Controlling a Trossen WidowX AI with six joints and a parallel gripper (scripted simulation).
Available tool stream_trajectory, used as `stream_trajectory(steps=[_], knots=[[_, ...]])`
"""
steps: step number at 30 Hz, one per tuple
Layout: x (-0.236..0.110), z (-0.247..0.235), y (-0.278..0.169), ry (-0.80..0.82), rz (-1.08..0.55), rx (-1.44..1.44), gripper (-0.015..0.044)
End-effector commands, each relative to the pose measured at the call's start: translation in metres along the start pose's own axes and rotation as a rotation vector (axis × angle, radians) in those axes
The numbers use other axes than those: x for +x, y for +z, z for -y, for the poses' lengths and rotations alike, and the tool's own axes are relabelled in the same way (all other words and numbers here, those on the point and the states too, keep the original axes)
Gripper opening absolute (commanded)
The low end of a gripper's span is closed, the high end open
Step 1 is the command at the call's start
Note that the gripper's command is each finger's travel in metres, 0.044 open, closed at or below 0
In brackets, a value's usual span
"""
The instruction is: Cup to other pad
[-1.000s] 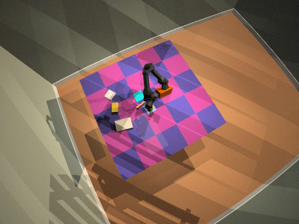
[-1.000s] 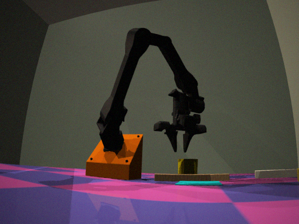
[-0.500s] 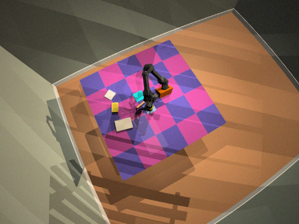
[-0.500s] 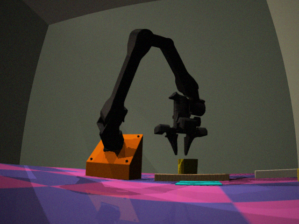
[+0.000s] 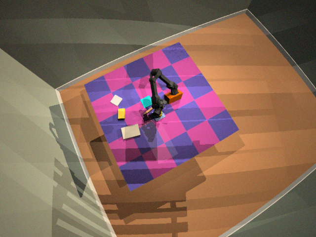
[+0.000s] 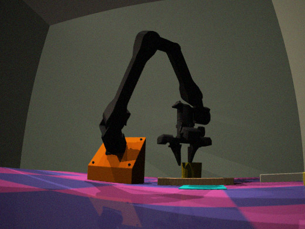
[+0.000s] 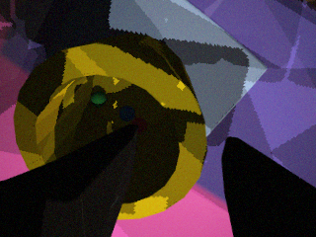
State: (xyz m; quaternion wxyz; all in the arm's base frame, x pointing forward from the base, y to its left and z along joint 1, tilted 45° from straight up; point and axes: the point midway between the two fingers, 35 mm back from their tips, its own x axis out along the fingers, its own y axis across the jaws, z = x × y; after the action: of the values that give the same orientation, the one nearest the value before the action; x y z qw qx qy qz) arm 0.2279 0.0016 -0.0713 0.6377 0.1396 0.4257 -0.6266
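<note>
A yellow cup (image 6: 191,170) (image 7: 174,93) stands upright on a pale blue pad (image 7: 165,20) (image 5: 162,116). Inside it lie a green marble (image 7: 99,98) and a blue marble (image 7: 126,114). My gripper (image 6: 184,161) (image 7: 181,141) (image 5: 157,113) points straight down, partly open, its fingertips at the cup's rim. In the wrist view one finger is over the cup's inside and the other is outside the right wall; they do not press on it. The cyan pad (image 5: 146,101) (image 6: 202,187) lies a short way off. The cup itself is hidden under the arm in the top view.
The arm's orange base (image 5: 173,96) (image 6: 115,162) stands close by. A wooden stick (image 6: 197,181) (image 5: 147,111) lies between the two pads. A white tile (image 5: 116,99), a yellow block (image 5: 121,113) and a beige slab (image 5: 130,131) (image 6: 280,176) lie farther off on the checkered mat.
</note>
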Motion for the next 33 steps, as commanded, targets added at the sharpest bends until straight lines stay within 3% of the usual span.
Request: stream_trajectory(steps=[1,18,33], knots=[[0.007,0.001,0.0,-0.002,0.005,-0.007,0.0167],[0.028,0.003,0.0,-0.004,0.007,-0.006,0.0167],[0.026,0.003,0.0,-0.004,0.003,-0.001,0.0067]])
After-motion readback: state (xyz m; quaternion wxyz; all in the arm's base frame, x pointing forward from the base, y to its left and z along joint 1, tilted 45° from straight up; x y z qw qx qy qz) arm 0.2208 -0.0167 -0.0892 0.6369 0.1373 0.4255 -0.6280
